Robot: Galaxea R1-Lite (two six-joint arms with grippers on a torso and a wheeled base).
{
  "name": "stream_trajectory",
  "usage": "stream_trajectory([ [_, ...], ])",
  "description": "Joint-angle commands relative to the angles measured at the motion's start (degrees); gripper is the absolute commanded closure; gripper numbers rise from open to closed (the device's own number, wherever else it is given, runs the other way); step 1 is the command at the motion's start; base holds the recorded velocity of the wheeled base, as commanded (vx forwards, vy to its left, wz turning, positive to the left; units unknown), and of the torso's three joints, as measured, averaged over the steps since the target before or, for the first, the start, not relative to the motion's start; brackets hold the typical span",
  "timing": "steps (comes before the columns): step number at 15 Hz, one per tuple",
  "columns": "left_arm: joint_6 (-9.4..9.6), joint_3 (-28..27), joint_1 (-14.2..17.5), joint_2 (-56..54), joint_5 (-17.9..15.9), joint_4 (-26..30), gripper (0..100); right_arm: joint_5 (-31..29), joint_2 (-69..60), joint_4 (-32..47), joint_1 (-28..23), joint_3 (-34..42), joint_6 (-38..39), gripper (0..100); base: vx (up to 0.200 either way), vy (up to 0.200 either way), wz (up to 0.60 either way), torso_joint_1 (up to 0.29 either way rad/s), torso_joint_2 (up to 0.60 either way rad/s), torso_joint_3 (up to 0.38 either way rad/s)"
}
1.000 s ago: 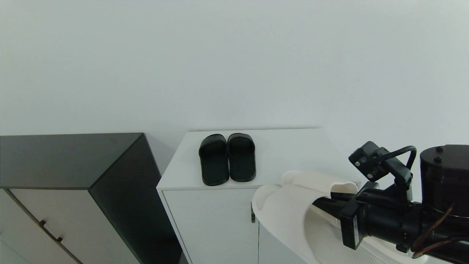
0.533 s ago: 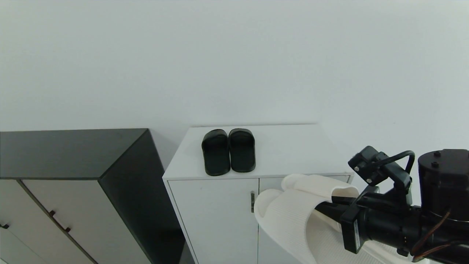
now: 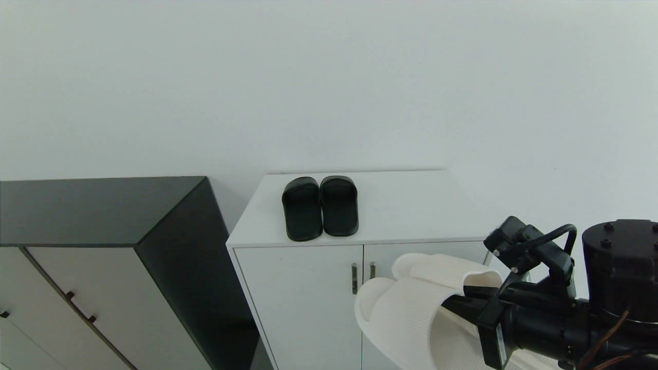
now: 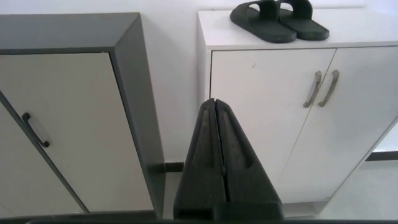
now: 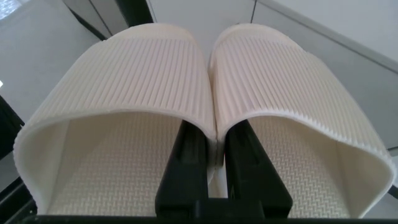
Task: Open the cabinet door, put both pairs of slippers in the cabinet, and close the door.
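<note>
White slippers (image 5: 155, 81) sit nearest, side by side, the right gripper (image 5: 214, 143) clamped on their adjoining strap walls, one finger inside each; the left gripper (image 4: 216, 109) hangs with its fingers pressed together, facing the white cabinet (image 3: 303, 303), whose two doors are closed; black slippers (image 3: 320, 207) lie paired on its top. Beside it, to the left, stands a dark-topped cabinet (image 3: 103, 210).

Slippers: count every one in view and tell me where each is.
4. Two black slippers lie side by side atop the white cabinet; two white slippers are clamped together in the right gripper.
</note>
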Motion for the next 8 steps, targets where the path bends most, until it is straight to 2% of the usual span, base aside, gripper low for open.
stream_trajectory([
  [1, -0.01, 0.0, 0.0, 0.0, 0.0, 0.0, 100, 0.0, 0.4, 0.1, 0.1, 0.2, -0.1, 100, 0.000, 0.000, 0.00, -0.173, 0.39, 0.217],
  [4, 0.34, 0.0, 0.0, 0.1, -0.1, 0.0, 100, 0.0, 0.1, 0.0, 0.3, 0.2, -0.1, 100, 0.000, 0.000, 0.00, -0.203, 0.47, 0.268],
  [5, -0.27, 0.0, 0.0, 0.1, -0.1, 0.0, 0, 0.0, -0.1, 0.0, 0.3, 0.6, -0.1, 100, 0.000, 0.000, 0.00, -0.237, 0.53, 0.310],
  [8, 0.17, 0.0, 0.0, 0.1, -0.1, 0.0, 0, -0.1, -0.1, -0.5, 0.4, 1.0, -0.2, 100, 0.000, 0.000, 0.00, -0.227, 0.55, 0.317],
])
